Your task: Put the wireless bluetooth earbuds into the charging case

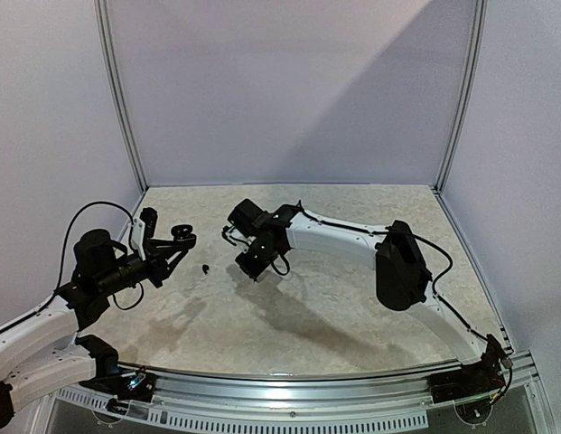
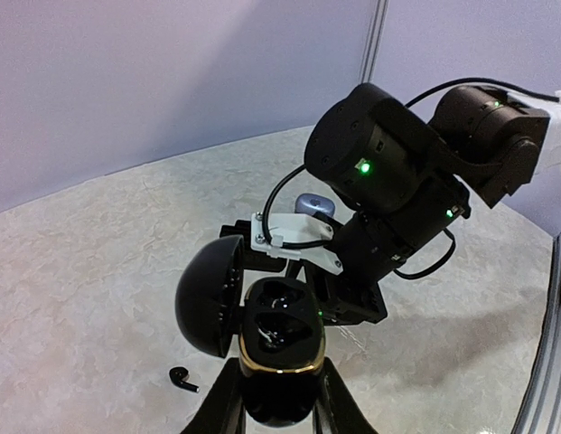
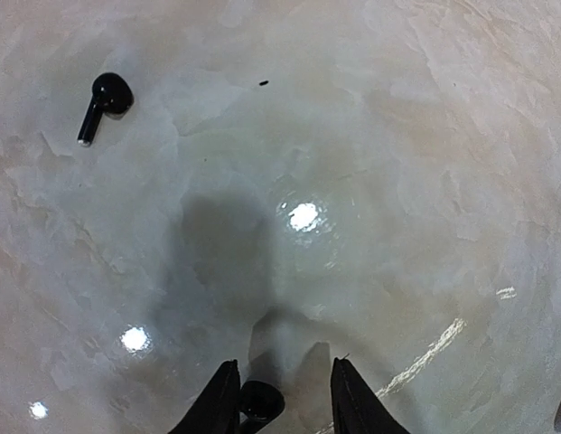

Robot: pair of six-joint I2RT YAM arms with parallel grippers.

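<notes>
Two black earbuds are in view, and neither sits in the charging case (image 2: 282, 312) yet. The left gripper (image 2: 278, 380) is clamped on the lower body of the case and holds it off the table (image 1: 217, 316). The domed lid (image 2: 208, 294) is swung open to one side and the two wells face upward. That pose likely offers the right arm a steady, open target. Both wells look empty, though their glossy dark lining makes this hard to confirm. The earbud on the table (image 2: 181, 378) lies below the case on its lid side, well apart from both grippers, probably waiting its turn. The second earbud (image 3: 259, 402) sits between the fingers of the right gripper (image 3: 283, 371), which hovers just beyond the case, above bare table. This earbud rests against one finger with a gap showing to the other, so the jaws are still standing loose around it. Judging by the open case, picking up this earbud to seat it in a well is the step in hand.
</notes>
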